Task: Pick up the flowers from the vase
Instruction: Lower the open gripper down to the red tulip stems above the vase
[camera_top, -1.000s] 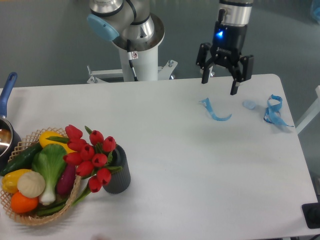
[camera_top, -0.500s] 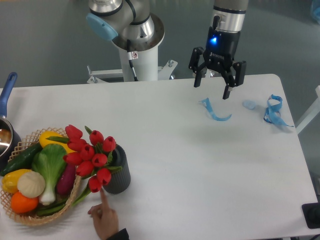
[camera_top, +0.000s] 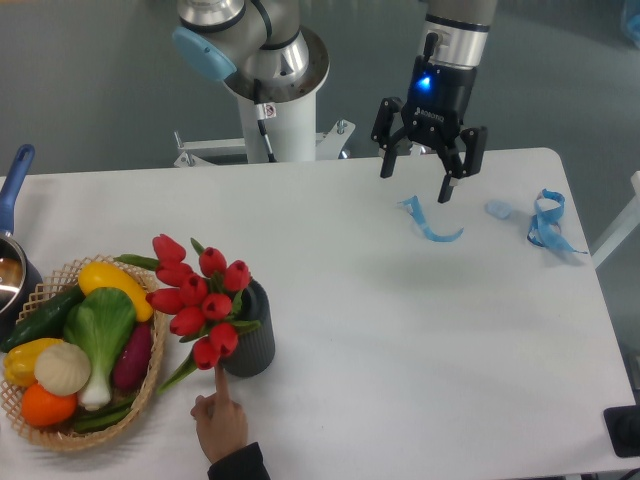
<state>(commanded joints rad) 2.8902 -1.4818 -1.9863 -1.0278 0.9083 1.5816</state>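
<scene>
Leaning left from vase: flowers, stems diag.

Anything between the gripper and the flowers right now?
No object sits on the bare table between the open gripper, hanging over the far edge, and the flowers in the vase. But a person's hand reaches in from the near edge, its finger touching the lowest blooms.

Red tulip flowers with green leaves stand in a dark grey ribbed vase. The woven tan wicker basket holds yellow, green, purple, orange and cream vegetables. Light blue ribbon strips lie on the white table.
</scene>
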